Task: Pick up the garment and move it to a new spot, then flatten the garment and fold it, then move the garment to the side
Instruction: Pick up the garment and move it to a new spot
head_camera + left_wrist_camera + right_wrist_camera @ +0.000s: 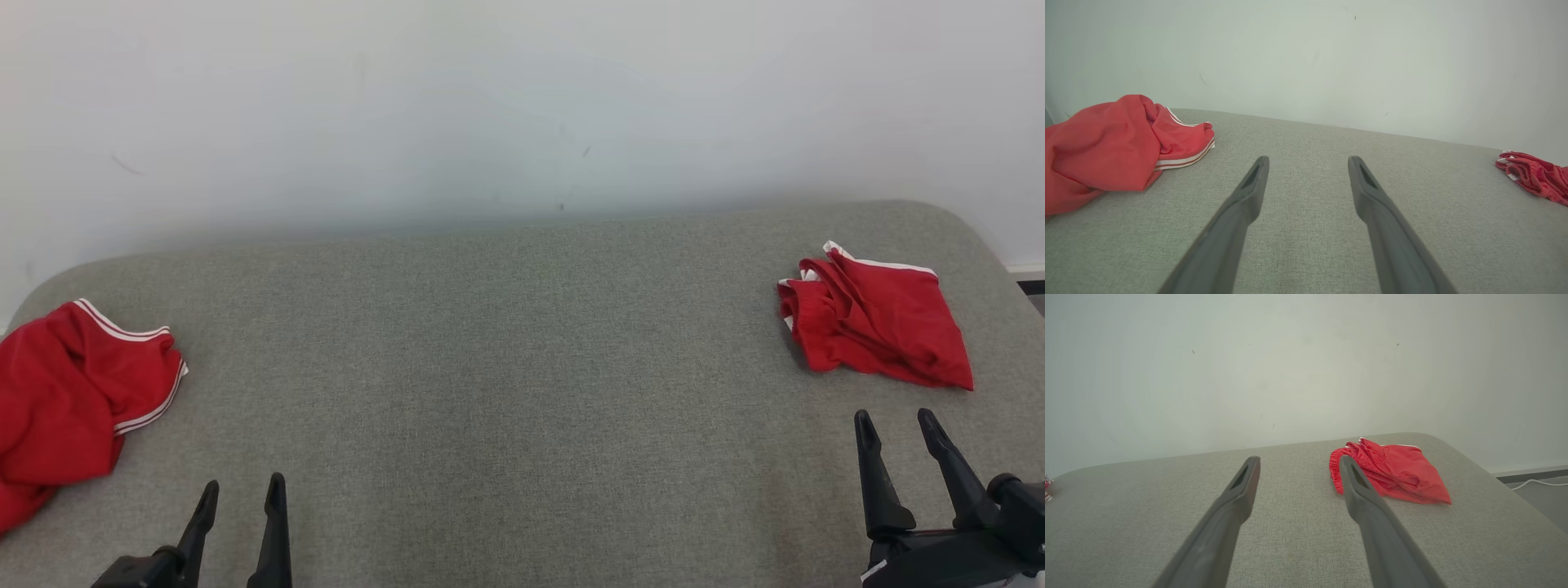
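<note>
Grey woven fabric covers the padded surface (522,367), which runs back to a pale wall (522,98) in the head view. The left garment (65,392), red with white-striped trim, lies crumpled at the left edge and is partly cut off by the frame. The right garment (882,327), red with white edging, sits bunched near the far right corner. The left gripper (245,483) at the near left and the right gripper (894,416) at the near right both have their fingers spread with nothing between them.

From the left wrist, the left gripper (1308,160) is wide open over bare surface (1306,134). The left garment (1102,151) is heaped to its left, apart from the fingers, and the right garment (1535,175) is well away on the right.

From the right wrist, the right gripper (1299,459) is also wide open and holds nothing. The right garment (1400,473) lies beyond its right finger. A white cable (1531,482) trails on the floor past the surface's right edge.
</note>
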You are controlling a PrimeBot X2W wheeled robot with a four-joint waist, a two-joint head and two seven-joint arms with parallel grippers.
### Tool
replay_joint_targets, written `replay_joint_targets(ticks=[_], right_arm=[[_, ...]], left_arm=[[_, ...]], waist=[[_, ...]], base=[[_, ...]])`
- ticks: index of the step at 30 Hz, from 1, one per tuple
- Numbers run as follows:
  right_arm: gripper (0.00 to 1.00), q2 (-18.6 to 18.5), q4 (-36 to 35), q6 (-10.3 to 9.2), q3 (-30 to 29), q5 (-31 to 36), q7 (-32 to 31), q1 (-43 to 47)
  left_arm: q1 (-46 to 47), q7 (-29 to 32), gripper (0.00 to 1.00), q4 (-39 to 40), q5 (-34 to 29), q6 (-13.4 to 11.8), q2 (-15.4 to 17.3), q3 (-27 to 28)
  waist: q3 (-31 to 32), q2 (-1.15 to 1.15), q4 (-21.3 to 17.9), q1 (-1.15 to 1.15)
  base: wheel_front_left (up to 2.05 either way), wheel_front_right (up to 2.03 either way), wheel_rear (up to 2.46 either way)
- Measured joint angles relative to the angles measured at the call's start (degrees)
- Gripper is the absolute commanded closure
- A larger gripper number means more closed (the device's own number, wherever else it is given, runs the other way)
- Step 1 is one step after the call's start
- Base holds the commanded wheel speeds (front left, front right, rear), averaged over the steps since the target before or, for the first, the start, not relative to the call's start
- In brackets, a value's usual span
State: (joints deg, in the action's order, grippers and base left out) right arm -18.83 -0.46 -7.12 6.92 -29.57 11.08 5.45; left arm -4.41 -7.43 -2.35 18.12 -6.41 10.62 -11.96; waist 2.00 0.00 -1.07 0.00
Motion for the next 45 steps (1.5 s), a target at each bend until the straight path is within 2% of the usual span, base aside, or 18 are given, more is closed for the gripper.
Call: replay_joint_targets(ticks=[35, 45], right_arm=[[0.00, 0.6, -1.4, -0.01, -1.2, 1.8, -3.1, 0.2], [0.00, 1.1, -1.5, -0.01, -2.4, 1.8, -3.4, 1.4]], left_arm=[[0.0, 2.4, 0.00, 1.9, -1.6, -0.2, 0.1, 0.1], [0.1, 2.8, 0.00, 1.9, -2.4, -0.5, -0.1, 0.4]], waist=[[0.3, 0.00, 0.6, 0.00], [0.3, 0.00, 3.0, 0.00]], base=[[0.00, 0.00, 0.00], [0.00, 0.00, 0.00]])
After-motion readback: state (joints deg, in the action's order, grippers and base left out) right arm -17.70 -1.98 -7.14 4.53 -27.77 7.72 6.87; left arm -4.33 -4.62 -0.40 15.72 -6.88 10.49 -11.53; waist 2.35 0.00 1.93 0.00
